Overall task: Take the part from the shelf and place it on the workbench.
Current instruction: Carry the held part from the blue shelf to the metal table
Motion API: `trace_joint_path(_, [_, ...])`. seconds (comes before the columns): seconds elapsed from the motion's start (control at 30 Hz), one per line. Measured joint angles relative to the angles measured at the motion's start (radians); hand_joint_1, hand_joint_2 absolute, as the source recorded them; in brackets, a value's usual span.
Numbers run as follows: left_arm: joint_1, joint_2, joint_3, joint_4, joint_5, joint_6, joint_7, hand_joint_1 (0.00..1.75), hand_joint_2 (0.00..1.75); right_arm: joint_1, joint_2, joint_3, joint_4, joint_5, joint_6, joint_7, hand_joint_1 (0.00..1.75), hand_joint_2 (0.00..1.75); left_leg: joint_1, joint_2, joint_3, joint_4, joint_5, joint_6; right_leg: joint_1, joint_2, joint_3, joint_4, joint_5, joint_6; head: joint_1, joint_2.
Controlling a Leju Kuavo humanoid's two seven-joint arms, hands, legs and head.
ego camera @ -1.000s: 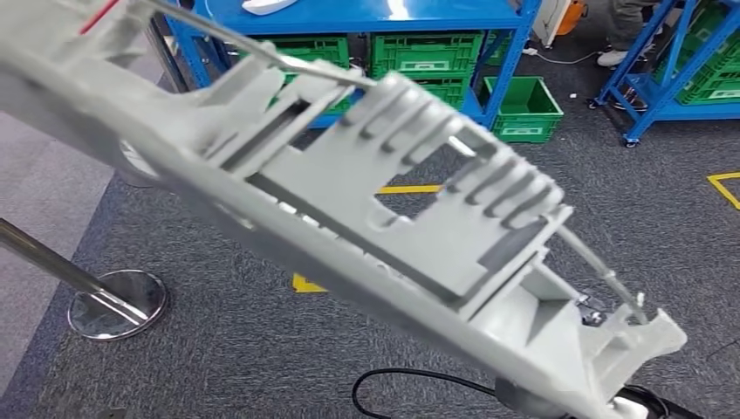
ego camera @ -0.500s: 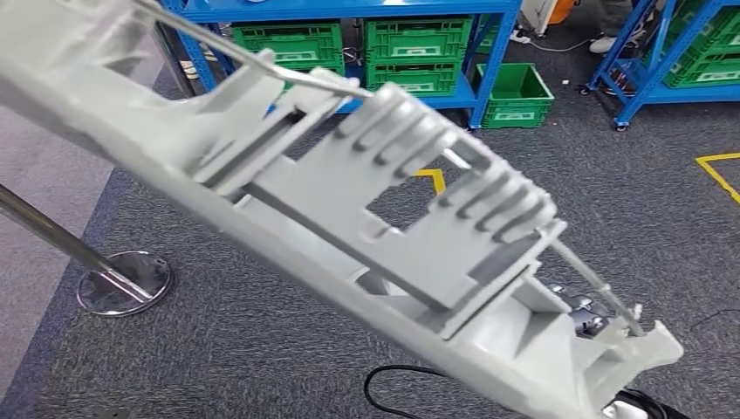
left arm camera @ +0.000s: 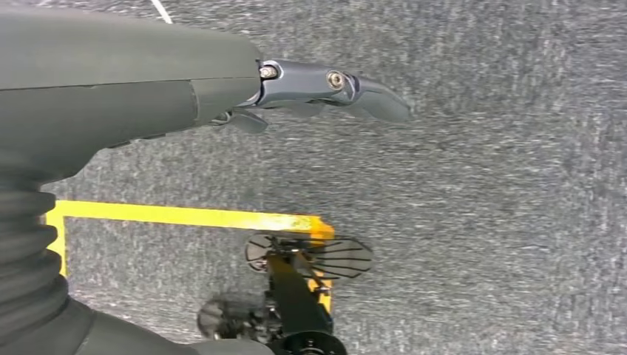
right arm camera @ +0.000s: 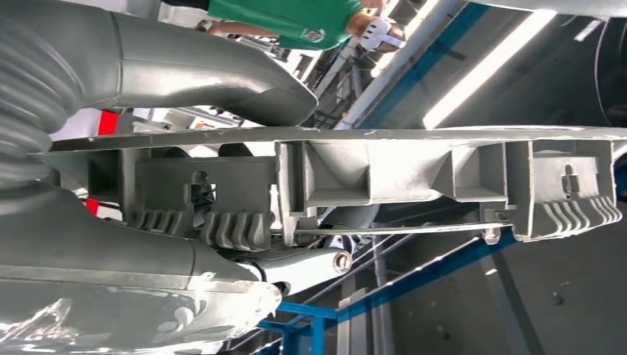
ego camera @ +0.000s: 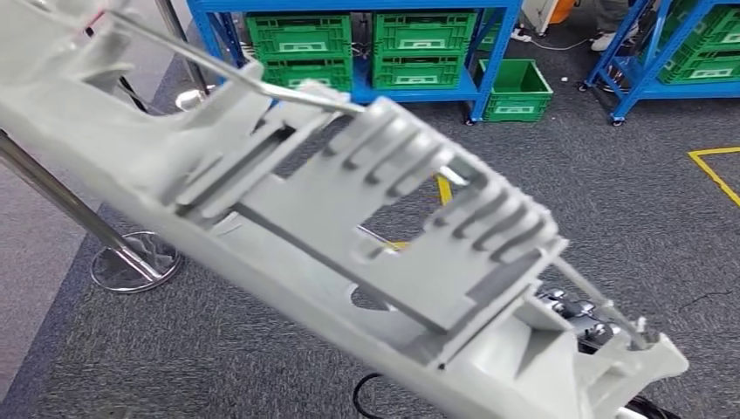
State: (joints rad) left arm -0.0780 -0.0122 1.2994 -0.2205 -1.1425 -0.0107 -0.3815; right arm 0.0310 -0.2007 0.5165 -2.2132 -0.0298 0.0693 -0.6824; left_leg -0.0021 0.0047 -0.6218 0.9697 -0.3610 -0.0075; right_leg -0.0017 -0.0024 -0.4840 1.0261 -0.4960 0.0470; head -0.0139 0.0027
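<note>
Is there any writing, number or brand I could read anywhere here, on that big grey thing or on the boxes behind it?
None can be read.
Green plastic crates on the blue metal shelf: pale label patches on their fronts, too small and blurred to read.
Long grey plastic part: no lettering shows.
Person's green shirt: a small white mark, too blurred to read.
Yellow floor tape: plain lines, no text.

Right hand gripping, left hand idle
Right hand (right arm camera: pixel 159 185) clamps thumb and fingers around the part (right arm camera: pixel 414 177); left hand (left arm camera: pixel 222 89) hangs with fingers extended, holding nothing.
</note>
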Motion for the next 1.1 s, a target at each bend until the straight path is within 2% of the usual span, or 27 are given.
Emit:
trace_joint_path(0.03, [0.0,0.0,0.0,0.0,0.0,0.0,0.0,0.0,1.75,-0.001,0.0,0.001,-0.001,0.0,0.0,0.0,1.75,1.75,0.001,0.0,-0.003,0.0,0.01,-0.006,0.003,0.0,0.018,-0.035,-0.014,-0.004,0.001,0.0])
trace_joint_path(0.1, [0.001,0.002,0.0,0.0,0.0,0.0,0.0,0.0,1.75,-0.002,0.0,0.002,-0.002,0.0,-0.003,-0.001,1.75,1.75,0.003,0.0,-0.008,-0.002,0.024,-0.019,0.005,0.0,0.006,-0.042,-0.002,-0.018,0.004,0.0])
trace_joint_path(0.13, [0.003,0.002,0.001,0.0,0.0,0.0,0.0,0.0,1.75,-0.004,-0.001,0.004,-0.002,0.001,-0.005,-0.002,1.75,1.75,0.005,0.0,-0.015,0.005,0.01,-0.026,0.004,0.0,-0.004,-0.042,0.008,-0.027,0.005,0.0])
trace_joint_path(0.17, [0.004,0.002,0.001,0.0,0.0,0.0,0.0,0.0,1.75,-0.005,-0.001,0.004,-0.003,0.002,-0.008,-0.002,1.75,1.75,0.005,-0.001,-0.026,0.029,-0.024,-0.032,0.002,-0.001,-0.015,-0.044,0.021,-0.035,0.003,0.0])
trace_joint_path(0.2, [0.005,0.002,0.001,0.0,0.0,0.0,-0.001,0.0,1.75,-0.006,-0.001,0.005,-0.003,0.004,-0.011,-0.002,1.75,1.75,0.007,-0.002,-0.042,0.073,-0.075,-0.036,0.001,-0.001,-0.028,-0.045,0.034,-0.041,0.002,0.0])
trace_joint_path(0.23, [0.005,0.002,0.001,0.0,0.0,0.0,-0.002,0.0,1.75,-0.006,-0.001,0.006,-0.004,0.006,-0.015,-0.002,1.75,1.75,0.007,-0.002,-0.061,0.134,-0.13,-0.041,0.001,-0.001,-0.044,-0.044,0.048,-0.044,0.002,0.0])
trace_joint_path(0.27, [0.005,0.003,0.001,0.0,0.0,0.0,-0.002,0.0,1.75,-0.006,-0.001,0.006,-0.004,0.008,-0.018,-0.002,1.75,1.75,0.007,-0.002,-0.076,0.201,-0.172,-0.044,0.001,0.0,-0.06,-0.044,0.062,-0.045,0.001,0.0])
trace_joint_path(0.3, [0.004,0.003,0.001,0.0,0.0,0.0,-0.003,0.0,1.75,-0.006,-0.001,0.007,-0.004,0.011,-0.022,-0.003,1.75,1.75,0.008,-0.002,-0.083,0.253,-0.189,-0.046,0.001,0.0,-0.078,-0.043,0.075,-0.044,0.002,0.0])
trace_joint_path(0.33, [0.004,0.003,0.001,0.0,0.0,0.0,-0.004,0.0,1.75,-0.006,-0.001,0.007,-0.004,0.014,-0.026,-0.004,1.75,1.75,0.009,-0.002,-0.078,0.281,-0.182,-0.048,0.001,0.0,-0.095,-0.042,0.088,-0.043,0.002,0.0])
trace_joint_path(0.37, [0.003,0.003,0.001,0.0,0.0,0.0,-0.005,0.0,1.75,-0.006,-0.001,0.007,-0.004,0.018,-0.029,-0.004,1.75,1.75,0.011,-0.002,-0.057,0.278,-0.157,-0.049,0.0,0.0,-0.112,-0.04,0.1,-0.041,0.002,0.0])
trace_joint_path(0.4, [0.002,0.004,0.001,0.0,0.0,0.0,-0.006,0.0,1.75,-0.006,-0.002,0.007,-0.005,0.022,-0.032,-0.005,1.75,1.75,0.012,-0.002,-0.019,0.241,-0.131,-0.049,0.0,0.0,-0.129,-0.038,0.112,-0.038,0.002,0.0])
trace_joint_path(0.43, [0.001,0.004,0.001,0.0,0.0,0.0,-0.006,0.0,1.75,-0.006,-0.002,0.008,-0.007,0.025,-0.034,-0.006,1.75,1.75,0.013,-0.002,0.035,0.181,-0.116,-0.049,0.0,0.001,-0.143,-0.035,0.123,-0.034,0.001,0.0])
trace_joint_path(0.5, [-0.004,0.004,0.001,0.0,-0.001,0.003,-0.007,0.0,1.75,-0.007,-0.003,0.009,-0.014,0.03,-0.036,-0.006,1.75,1.75,0.012,-0.004,0.132,0.047,-0.128,-0.04,0.002,0.0,-0.164,-0.027,0.141,-0.024,0.002,0.0])
trace_joint_path(0.53, [-0.005,0.004,0.001,0.0,-0.002,0.004,-0.007,0.0,1.75,-0.008,-0.004,0.011,-0.016,0.032,-0.037,-0.007,1.75,1.75,0.011,-0.005,0.155,0.009,-0.14,-0.032,0.003,-0.001,-0.169,-0.025,0.151,-0.018,0.002,0.0])
trace_joint_path(0.6, [-0.005,0.003,0.001,0.0,-0.003,0.007,-0.007,0.0,1.75,-0.01,-0.007,0.016,-0.019,0.035,-0.038,-0.01,1.75,1.75,0.008,-0.004,0.149,-0.004,-0.138,-0.014,0.0,-0.001,-0.176,-0.027,0.168,-0.008,0.002,0.0])
trace_joint_path(0.63, [-0.003,0.003,0.001,0.0,-0.003,0.008,-0.007,0.0,1.75,-0.01,-0.008,0.019,-0.019,0.035,-0.038,-0.011,1.75,1.75,0.008,-0.002,0.142,-0.004,-0.129,-0.005,-0.002,-0.001,-0.182,-0.021,0.159,-0.002,0.002,0.0])
trace_joint_path(0.67, [-0.003,0.003,0.001,0.0,-0.003,0.009,-0.007,0.0,1.75,-0.01,-0.01,0.021,-0.02,0.036,-0.038,-0.011,1.75,1.75,0.008,0.0,0.133,-0.004,-0.12,0.003,-0.003,0.0,-0.19,0.001,0.131,0.003,0.004,0.0])
trace_joint_path(0.7, [-0.002,0.003,0.001,0.0,-0.003,0.01,-0.007,0.0,1.75,-0.01,-0.012,0.022,-0.02,0.036,-0.038,-0.011,1.75,1.75,0.009,0.001,0.122,-0.004,-0.109,0.01,-0.004,0.0,-0.204,0.044,0.085,0.007,0.006,0.0])
trace_joint_path(0.77, [-0.003,0.003,0.001,0.0,-0.004,0.012,-0.006,0.0,1.75,-0.01,-0.015,0.025,-0.02,0.035,-0.039,-0.011,1.75,1.75,0.008,0.003,0.097,-0.004,-0.09,0.016,-0.004,0.0,-0.235,0.176,-0.01,0.014,0.009,0.0])
trace_joint_path(0.8, [-0.002,0.003,0.001,0.0,-0.004,0.012,-0.004,0.0,1.75,-0.01,-0.016,0.026,-0.02,0.033,-0.039,-0.01,1.75,1.75,0.008,0.006,0.084,-0.004,-0.08,0.016,-0.004,0.0,-0.245,0.237,-0.029,0.016,0.01,0.0])
trace_joint_path(0.83, [-0.002,0.003,0.001,0.0,-0.004,0.013,-0.002,0.0,1.75,-0.01,-0.017,0.026,-0.02,0.031,-0.039,-0.01,1.75,1.75,0.007,0.01,0.071,-0.004,-0.07,0.016,-0.004,0.0,-0.243,0.271,-0.023,0.016,0.01,0.0])
trace_joint_path(0.87, [-0.002,0.002,0.001,0.0,-0.005,0.014,0.001,0.0,1.75,-0.01,-0.017,0.027,-0.02,0.028,-0.04,-0.01,1.75,1.75,0.007,0.015,0.06,-0.003,-0.061,0.015,-0.004,0.0,-0.225,0.273,0.0,0.016,0.01,0.0])
trace_joint_path(0.9, [-0.002,0.002,0.001,0.0,-0.005,0.015,0.003,0.0,1.75,-0.01,-0.018,0.027,-0.02,0.027,-0.04,-0.01,1.75,1.75,0.006,0.021,0.05,-0.003,-0.052,0.012,-0.004,-0.004,-0.19,0.239,0.029,0.014,0.01,0.0])
trace_joint_path(0.93, [-0.002,0.001,0.001,0.0,-0.005,0.015,0.004,0.0,1.75,-0.012,-0.018,0.028,-0.02,0.025,-0.04,-0.01,1.75,1.75,0.006,0.026,0.043,-0.003,-0.045,0.009,-0.003,-0.017,-0.138,0.173,0.043,0.011,0.01,0.0])
trace_joint_path(1.0, [-0.001,0.0,0.001,0.0,-0.005,0.017,0.008,0.0,1.75,-0.016,-0.018,0.028,-0.02,0.025,-0.041,-0.008,1.75,1.75,0.003,0.039,0.036,0.0,-0.035,0.0,0.003,-0.046,-0.038,0.029,0.029,0.002,0.01,0.0])
trace_joint_path(1.03, [0.0,0.0,0.001,0.0,-0.005,0.018,0.011,0.0,1.75,-0.018,-0.019,0.028,-0.02,0.027,-0.043,-0.006,1.75,1.75,0.001,0.047,0.036,0.001,-0.031,-0.006,0.007,-0.054,-0.014,-0.016,0.014,-0.004,0.01,0.0])
trace_joint_path(1.1, [0.0,-0.001,0.001,0.0,-0.004,0.021,0.018,0.0,1.75,-0.02,-0.02,0.029,-0.02,0.036,-0.05,0.001,1.75,1.75,0.001,0.065,0.034,0.001,-0.024,-0.017,0.01,-0.04,-0.015,-0.037,0.009,-0.02,0.01,0.0])
